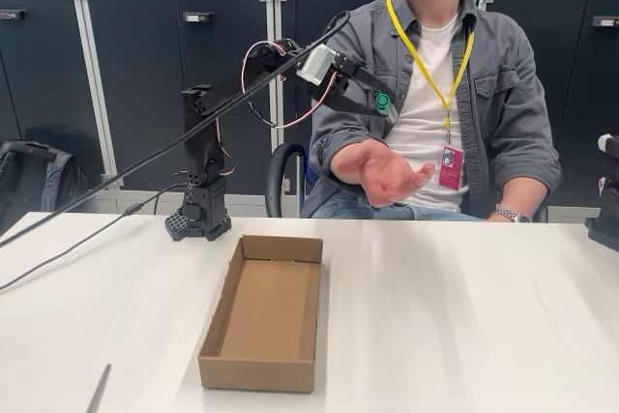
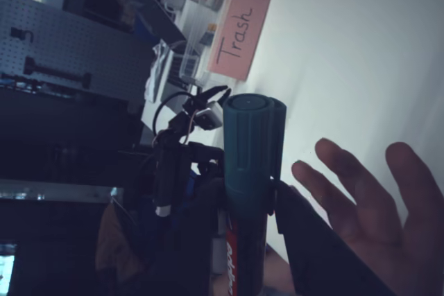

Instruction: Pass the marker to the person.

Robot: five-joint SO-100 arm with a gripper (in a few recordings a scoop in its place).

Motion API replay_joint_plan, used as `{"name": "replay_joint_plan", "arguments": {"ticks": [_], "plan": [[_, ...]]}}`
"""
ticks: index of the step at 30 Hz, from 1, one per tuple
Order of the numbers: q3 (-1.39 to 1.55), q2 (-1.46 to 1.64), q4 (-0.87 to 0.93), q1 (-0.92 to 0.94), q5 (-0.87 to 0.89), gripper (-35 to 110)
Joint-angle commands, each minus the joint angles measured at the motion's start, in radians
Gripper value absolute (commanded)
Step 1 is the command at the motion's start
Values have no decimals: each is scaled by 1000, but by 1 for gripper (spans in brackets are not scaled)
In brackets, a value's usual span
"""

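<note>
The arm is stretched out high to the right — its gripper (image 1: 379,102) squeezes tight, just above the person's open hand (image 1: 384,173).

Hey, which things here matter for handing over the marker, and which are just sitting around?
Part of the job:
- marker, clamped in the end effector
- person, with open hand held palm up below it

Just lying about:
- cardboard box on the table
- pink "Trash" sign
- cabinets behind
</note>
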Motion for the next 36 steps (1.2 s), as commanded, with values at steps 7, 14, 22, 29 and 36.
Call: {"name": "replay_joint_plan", "arguments": {"ticks": [7, 14, 22, 29, 36], "plan": [[161, 9, -282, 12, 163, -5], [219, 6, -399, 67, 259, -5], [298, 28, -393, 74, 307, -5], [276, 14, -298, 49, 322, -5], [207, -40, -195, 8, 393, -5]]}}
